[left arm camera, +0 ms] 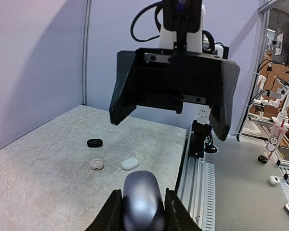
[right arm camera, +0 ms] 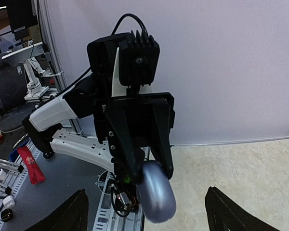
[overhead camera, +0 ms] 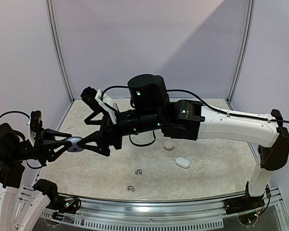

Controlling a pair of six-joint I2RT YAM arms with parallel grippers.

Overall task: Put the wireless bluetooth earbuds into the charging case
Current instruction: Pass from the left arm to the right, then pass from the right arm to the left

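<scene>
A closed grey-lavender charging case [overhead camera: 76, 144] hangs above the table's left front, and my left gripper [overhead camera: 70, 142] is shut on its sides. In the left wrist view the charging case [left arm camera: 143, 199] fills the gap between the left gripper's [left arm camera: 142, 204] two fingers. My right gripper [overhead camera: 89, 135] faces it from the right, open, its fingers spread wide to either side of the case and apart from it. The right wrist view shows the charging case [right arm camera: 158, 195] between the right gripper's [right arm camera: 145, 207] spread fingers. Two pairs of tiny earbuds [overhead camera: 139, 172] [overhead camera: 131, 188] lie on the table near the front.
A round pinkish case [overhead camera: 169, 145] and a white case [overhead camera: 182, 162] lie right of centre. The left wrist view adds a black case [left arm camera: 95, 142] behind the pinkish case [left arm camera: 97, 164] and the white case [left arm camera: 130, 163]. A metal rail [overhead camera: 149, 204] edges the table front.
</scene>
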